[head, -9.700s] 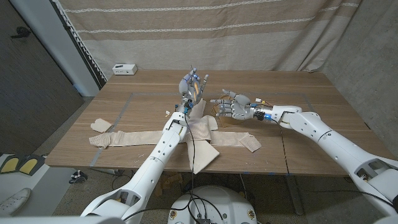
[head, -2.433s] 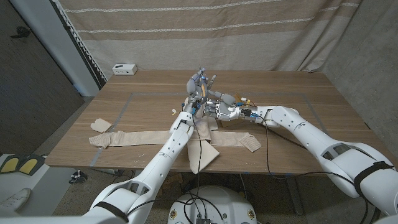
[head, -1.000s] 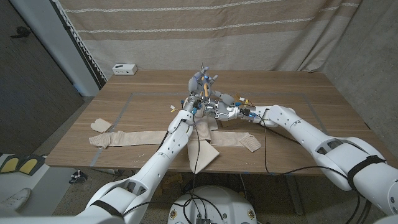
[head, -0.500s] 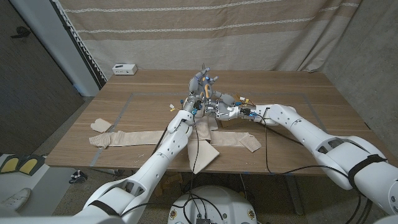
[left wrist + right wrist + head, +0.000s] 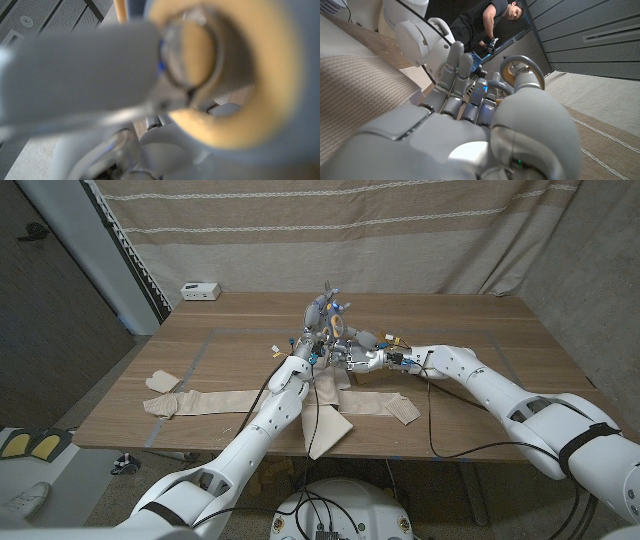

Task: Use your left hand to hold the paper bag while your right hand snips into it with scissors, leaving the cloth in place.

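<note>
Scissors [image 5: 333, 323] with tan ring handles are lifted above the middle of the counter [image 5: 480, 380], where the two hands meet. In the head view the left hand [image 5: 322, 315] is raised upright and its fingers are curled around something at the scissors, but the picture is too small to tell what it holds; the paper bag cannot be made out there with certainty. The right hand [image 5: 358, 350] reaches in from the side and touches the left one. A long beige cloth [image 5: 230, 400] lies flat on the counter below both arms, and a small white box [image 5: 200, 290] stands at the far left corner.

The left wrist view is very blurred: it gives only a tan ring [image 5: 225, 75] close to the lens. The right wrist view shows the right hand's fingers [image 5: 455, 75] bent and part open near a grey ring handle [image 5: 520, 67], but the left hand holds the scissors; a person [image 5: 485, 25] stands behind.

Compared with the oldest frame, the right hand has come from well apart up to the left hand, and the left hand is at about the same height.
</note>
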